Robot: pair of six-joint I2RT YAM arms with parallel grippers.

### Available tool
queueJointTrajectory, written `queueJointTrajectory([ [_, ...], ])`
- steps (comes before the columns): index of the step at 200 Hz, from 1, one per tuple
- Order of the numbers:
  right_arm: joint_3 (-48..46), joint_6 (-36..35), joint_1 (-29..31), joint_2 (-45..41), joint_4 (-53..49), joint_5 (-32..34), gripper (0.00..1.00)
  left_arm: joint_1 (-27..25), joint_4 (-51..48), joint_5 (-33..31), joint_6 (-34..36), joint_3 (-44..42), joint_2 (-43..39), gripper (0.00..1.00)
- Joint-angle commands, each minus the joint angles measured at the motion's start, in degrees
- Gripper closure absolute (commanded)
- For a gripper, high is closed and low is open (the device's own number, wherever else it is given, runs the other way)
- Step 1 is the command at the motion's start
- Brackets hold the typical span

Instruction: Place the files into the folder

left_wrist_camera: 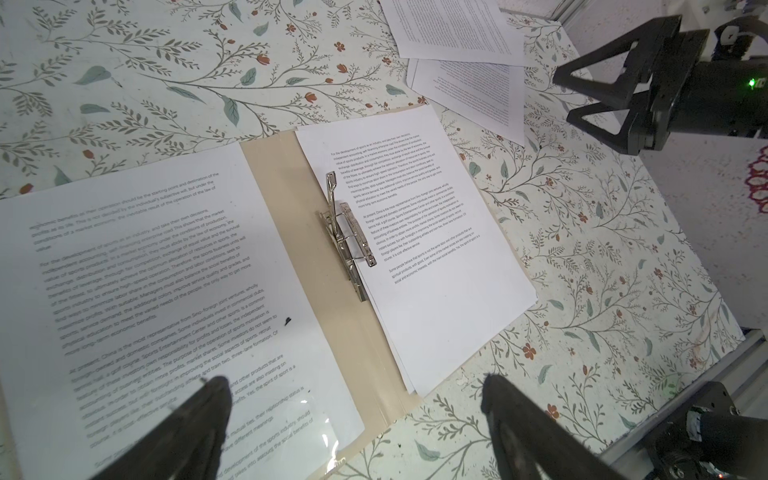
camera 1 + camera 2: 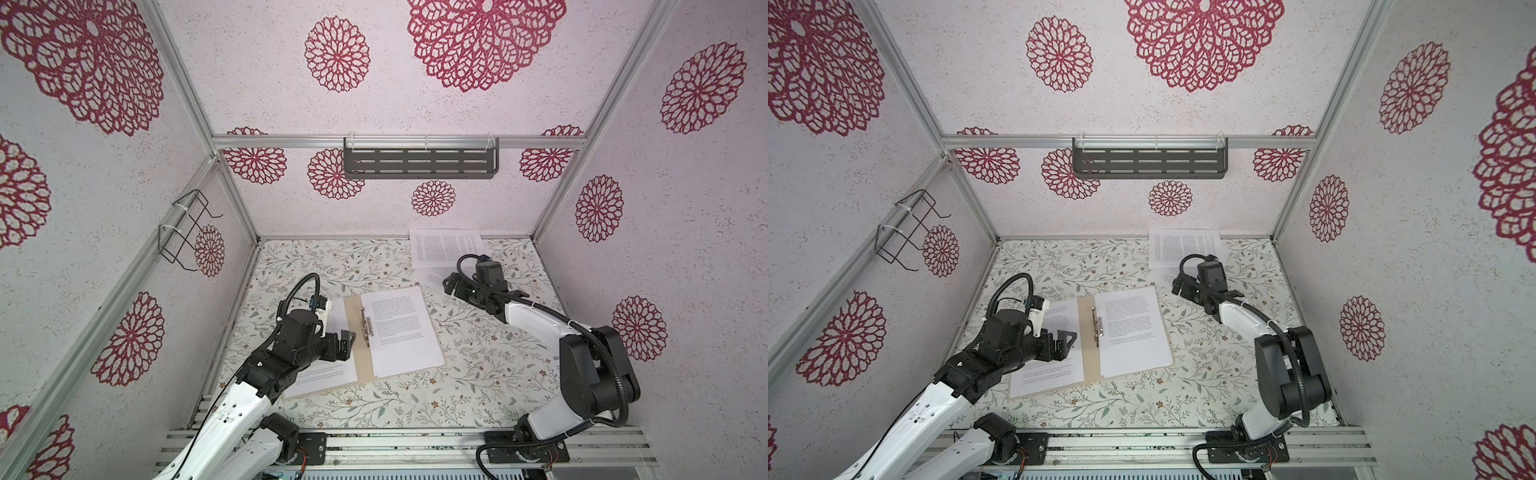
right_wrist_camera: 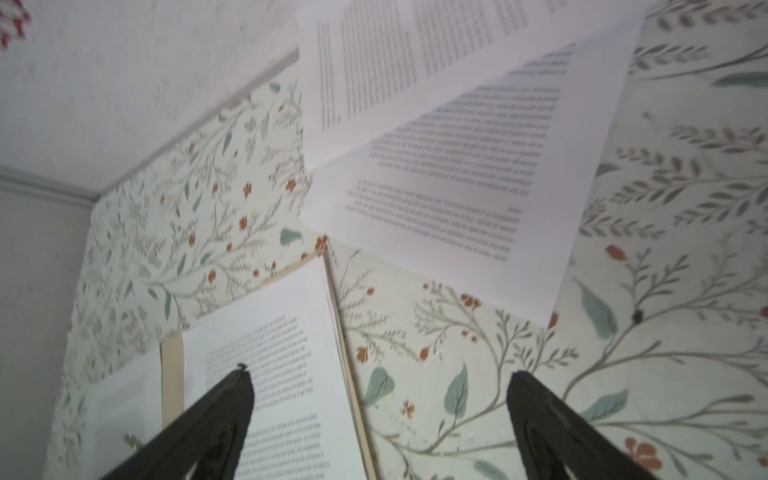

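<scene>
Reading in both top views: folder (image 2: 353, 309) lies open flat, files (image 2: 405, 328) on both leaves, left gripper (image 2: 347, 344) spread empty over it; left wrist: clip lever (image 1: 331, 191) raised, likely to admit paper; right wrist: right gripper (image 3: 378, 372) splayed empty, two loose files (image 3: 457, 187) just ahead.

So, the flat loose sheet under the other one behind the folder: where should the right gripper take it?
Probably its near edge: the flat loose sheet has its far part covered by the other sheet, while the edge facing the folder is free. The open right gripper should come low from the folder side, as the sheet lies flat.
</scene>
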Motion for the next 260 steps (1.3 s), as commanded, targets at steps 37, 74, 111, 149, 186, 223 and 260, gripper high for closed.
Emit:
queueJointTrajectory([
  [37, 8.65, 24.20, -3.91, 13.87, 19.06, -2.30, 0.09, 0.42, 2.17, 0.04, -0.29, -0.04, -0.57, 0.03],
  [74, 18.30, 30.35, -4.15, 23.20, 14.81, -0.55, 0.15, 0.42, 1.56, -0.43, -0.06, 0.18, 0.40, 0.03],
  [111, 25.31, 32.31, -4.41, 28.68, 10.01, 1.60, 0.16, 0.39, 1.47, -1.37, 0.33, -0.16, -0.35, 0.03],
  [149, 31.41, 35.76, -5.80, 33.65, 3.31, 0.89, 0.19, 0.42, 1.30, -1.39, 0.43, -0.12, -0.27, 0.03],
  [186, 33.59, 36.10, -6.00, 35.03, 0.78, 2.34, 0.19, 0.37, 1.38, -1.56, 0.46, -0.17, -0.19, 0.03],
  [223, 34.67, 36.36, -6.26, 37.17, 1.80, 2.82, 0.19, 0.41, 1.29, -1.60, 0.33, -0.13, -0.27, 0.03],
  [260, 36.14, 37.25, -6.35, 39.60, 2.04, 3.13, 0.22, 0.44, 1.12, -1.64, 0.11, -0.17, -0.62, 0.03],
])
